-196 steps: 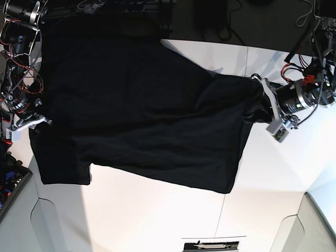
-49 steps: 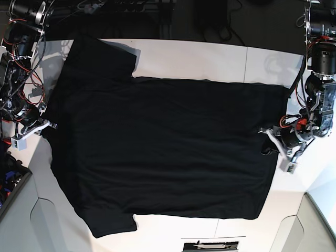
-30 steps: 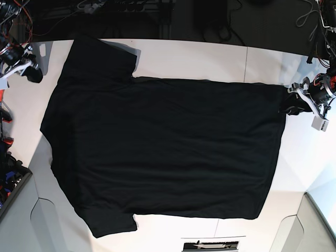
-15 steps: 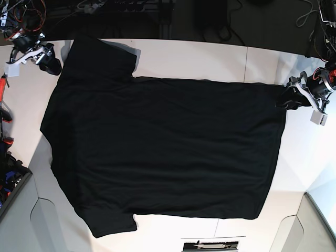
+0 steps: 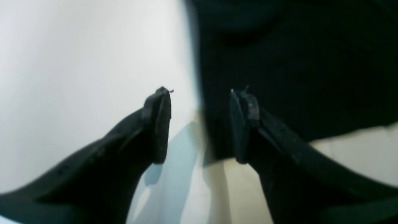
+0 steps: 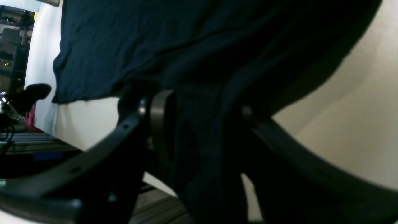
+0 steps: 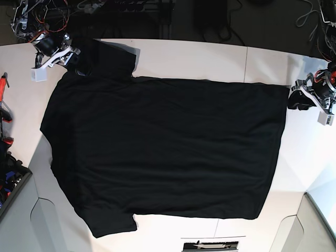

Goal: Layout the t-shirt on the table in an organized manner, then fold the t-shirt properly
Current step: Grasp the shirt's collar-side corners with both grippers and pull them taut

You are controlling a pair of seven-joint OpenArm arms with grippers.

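The black t-shirt (image 7: 163, 152) lies flat and spread on the white table (image 7: 210, 58), sleeves to the left and hem to the right. No print shows. My left gripper (image 7: 295, 100) is open at the hem's upper right corner. In the left wrist view (image 5: 200, 93) its jaws straddle the shirt's edge (image 5: 295, 62), one finger (image 5: 245, 124) over the cloth. My right gripper (image 7: 73, 59) is at the upper sleeve. In the right wrist view (image 6: 202, 105) its jaws stand apart with sleeve cloth (image 6: 199, 140) between them.
Cables and electronics (image 7: 31, 16) crowd the top left corner, and dark gear runs along the table's back edge. Red tools (image 7: 4, 100) lie at the left edge. A thin seam (image 7: 245, 63) crosses the table. Grey panels (image 7: 21, 220) flank the front corners.
My right gripper has moved right from beside the sleeve onto the sleeve cloth. My left gripper has moved right to the hem corner. The shirt has not moved.
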